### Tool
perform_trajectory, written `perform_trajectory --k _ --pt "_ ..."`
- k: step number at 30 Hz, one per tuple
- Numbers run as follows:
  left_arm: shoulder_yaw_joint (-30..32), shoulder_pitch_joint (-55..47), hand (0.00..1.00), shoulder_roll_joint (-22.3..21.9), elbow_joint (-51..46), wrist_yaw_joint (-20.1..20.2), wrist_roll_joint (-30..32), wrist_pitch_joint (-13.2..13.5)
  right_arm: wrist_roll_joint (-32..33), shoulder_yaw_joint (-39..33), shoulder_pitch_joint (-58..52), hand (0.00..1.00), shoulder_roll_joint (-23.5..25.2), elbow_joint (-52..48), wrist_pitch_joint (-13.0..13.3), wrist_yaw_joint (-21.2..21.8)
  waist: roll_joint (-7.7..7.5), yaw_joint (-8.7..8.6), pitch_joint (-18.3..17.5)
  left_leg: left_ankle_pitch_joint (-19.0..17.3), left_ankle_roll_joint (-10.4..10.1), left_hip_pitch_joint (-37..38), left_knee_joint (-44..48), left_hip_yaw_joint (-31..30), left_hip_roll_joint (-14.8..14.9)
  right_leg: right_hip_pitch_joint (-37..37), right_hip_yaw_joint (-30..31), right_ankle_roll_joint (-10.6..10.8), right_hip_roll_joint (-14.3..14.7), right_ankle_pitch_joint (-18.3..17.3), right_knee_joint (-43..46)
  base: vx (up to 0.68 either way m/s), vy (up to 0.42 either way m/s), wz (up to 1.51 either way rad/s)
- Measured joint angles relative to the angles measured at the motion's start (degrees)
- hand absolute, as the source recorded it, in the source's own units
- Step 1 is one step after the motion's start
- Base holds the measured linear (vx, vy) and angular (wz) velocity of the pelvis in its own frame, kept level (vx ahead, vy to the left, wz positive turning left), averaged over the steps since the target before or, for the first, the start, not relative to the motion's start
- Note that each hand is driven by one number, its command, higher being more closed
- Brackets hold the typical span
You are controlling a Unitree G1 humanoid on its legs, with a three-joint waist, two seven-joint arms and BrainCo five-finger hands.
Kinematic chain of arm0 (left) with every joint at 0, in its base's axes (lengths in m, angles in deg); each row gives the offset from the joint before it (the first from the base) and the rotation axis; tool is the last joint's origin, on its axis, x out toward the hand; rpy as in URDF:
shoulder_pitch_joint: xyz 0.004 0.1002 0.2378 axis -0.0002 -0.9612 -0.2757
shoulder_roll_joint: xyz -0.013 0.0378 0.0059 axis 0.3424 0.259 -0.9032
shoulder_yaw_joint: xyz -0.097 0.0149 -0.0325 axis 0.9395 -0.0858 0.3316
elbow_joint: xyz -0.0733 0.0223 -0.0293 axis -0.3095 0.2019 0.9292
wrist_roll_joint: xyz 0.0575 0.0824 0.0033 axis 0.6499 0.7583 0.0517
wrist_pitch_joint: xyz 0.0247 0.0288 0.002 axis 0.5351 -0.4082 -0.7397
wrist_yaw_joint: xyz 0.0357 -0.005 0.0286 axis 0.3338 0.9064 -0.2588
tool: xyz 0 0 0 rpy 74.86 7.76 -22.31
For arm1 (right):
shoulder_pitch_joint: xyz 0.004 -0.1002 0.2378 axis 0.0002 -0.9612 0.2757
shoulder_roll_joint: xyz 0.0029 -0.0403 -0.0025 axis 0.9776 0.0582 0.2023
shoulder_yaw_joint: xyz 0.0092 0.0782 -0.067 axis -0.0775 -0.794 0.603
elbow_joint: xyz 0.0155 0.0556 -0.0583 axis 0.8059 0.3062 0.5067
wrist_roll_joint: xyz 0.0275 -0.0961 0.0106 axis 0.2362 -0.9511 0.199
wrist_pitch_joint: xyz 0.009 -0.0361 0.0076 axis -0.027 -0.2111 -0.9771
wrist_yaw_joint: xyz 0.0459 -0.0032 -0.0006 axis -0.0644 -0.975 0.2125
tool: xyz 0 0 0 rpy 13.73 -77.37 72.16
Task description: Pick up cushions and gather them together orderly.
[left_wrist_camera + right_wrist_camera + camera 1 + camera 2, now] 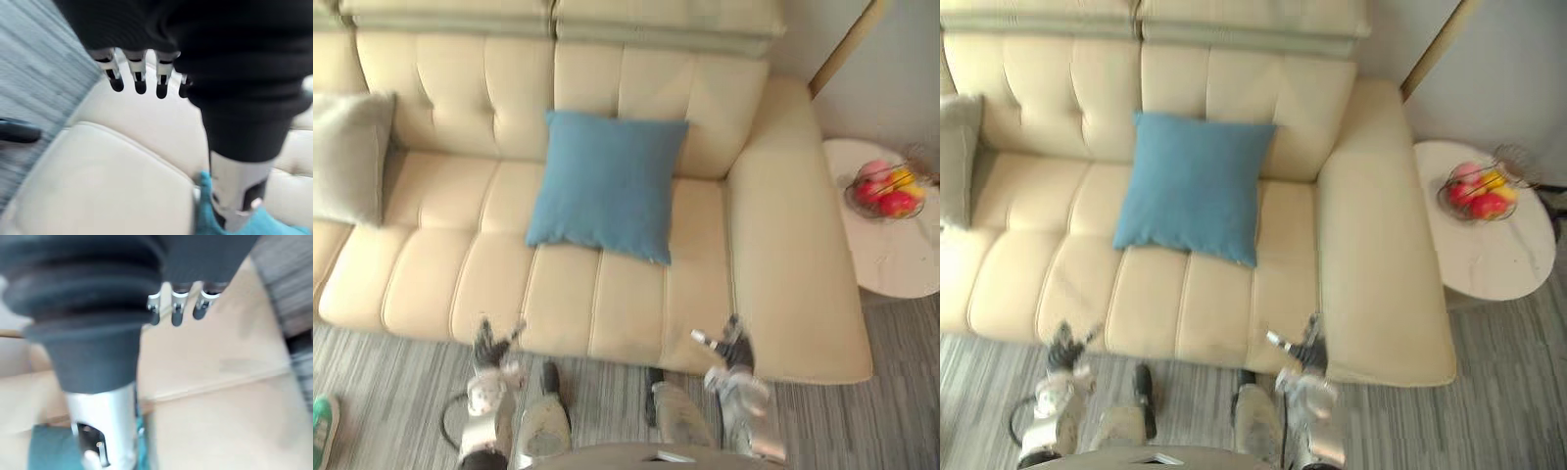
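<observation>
Left hand [492, 345] and right hand [732, 351] hang loosely spread before the sofa [783, 245]; a square blue cushion [607, 184] leans on its backrest, a grey cushion [347, 157] well apart.

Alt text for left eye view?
A blue cushion leans against the back of a cream sofa, a grey cushion at its left end. The left hand and right hand hang open by the seat's front edge; a fruit bowl sits on a side table.
</observation>
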Motion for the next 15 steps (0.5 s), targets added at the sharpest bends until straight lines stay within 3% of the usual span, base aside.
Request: perform_trajectory --k 5,8,15 --pt "4.68 -0.39 0.00 -0.80 12.96 1.95 1.78 -0.93 -2.11 -3.26 1.01 0.00 -0.05 12.74 -1.31 0.23 0.47 0.39 -4.31 -1.12 -0.15 5.71 -1.49 2.49 0.34 6.05 1.46 0.02 0.36 2.17 -5.77 0.03 0.035 -0.25" --pt "6.78 -0.11 0.00 -0.75 15.86 1.94 2.22 -1.07 -5.85 -5.94 1.62 0.00 -0.23 16.56 -1.45 0.18 0.31 0.58 -5.66 -0.63 -0.47 7.76 -3.32 2.69 0.22 7.87 1.53 -0.40 0.50 2.56 -7.44 0.00 0.003 -0.07" --pt "10.98 0.51 0.00 -0.82 19.29 0.96 2.57 -1.87 -7.96 -10.14 2.64 0.00 -0.75 20.91 -2.47 0.04 -0.50 1.62 -5.48 -0.16 -1.01 12.28 -5.87 5.95 -0.35 9.82 4.78 -0.57 0.74 4.20 -9.21 -0.01 0.012 -0.24"
